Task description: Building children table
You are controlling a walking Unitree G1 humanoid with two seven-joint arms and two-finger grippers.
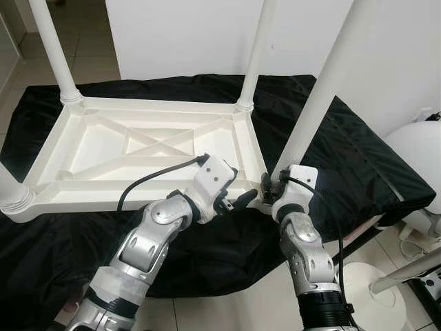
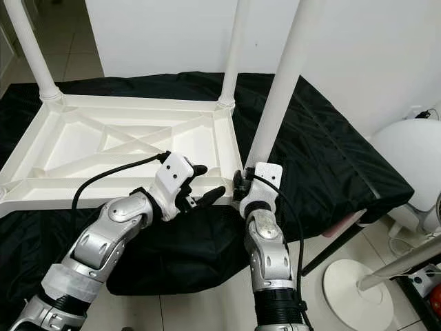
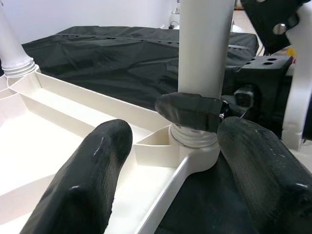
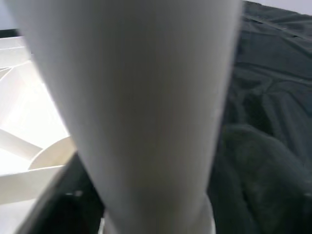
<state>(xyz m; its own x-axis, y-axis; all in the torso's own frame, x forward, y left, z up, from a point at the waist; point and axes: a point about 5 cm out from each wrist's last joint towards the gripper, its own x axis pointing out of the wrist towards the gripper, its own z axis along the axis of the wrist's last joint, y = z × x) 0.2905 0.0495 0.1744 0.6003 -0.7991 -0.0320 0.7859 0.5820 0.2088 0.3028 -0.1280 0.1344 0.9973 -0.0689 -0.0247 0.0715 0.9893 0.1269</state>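
On the black cloth (image 1: 358, 158), the white tabletop (image 1: 138, 148) is lying upside down. The right gripper (image 1: 271, 186) is clamping the near-right leg (image 1: 317, 103) at its corner socket. The left gripper (image 1: 231, 196) is hovering beside that corner, fingers (image 3: 83, 180) spread wide, holding nothing.

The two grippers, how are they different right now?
The right gripper is clamped around the bottom of the near white leg, while the left gripper holds nothing. The left gripper's fingers are spread open beside the table frame's corner socket; the right gripper's are shut on the leg. Both sit at the same corner of the upside-down table, over the black cloth.
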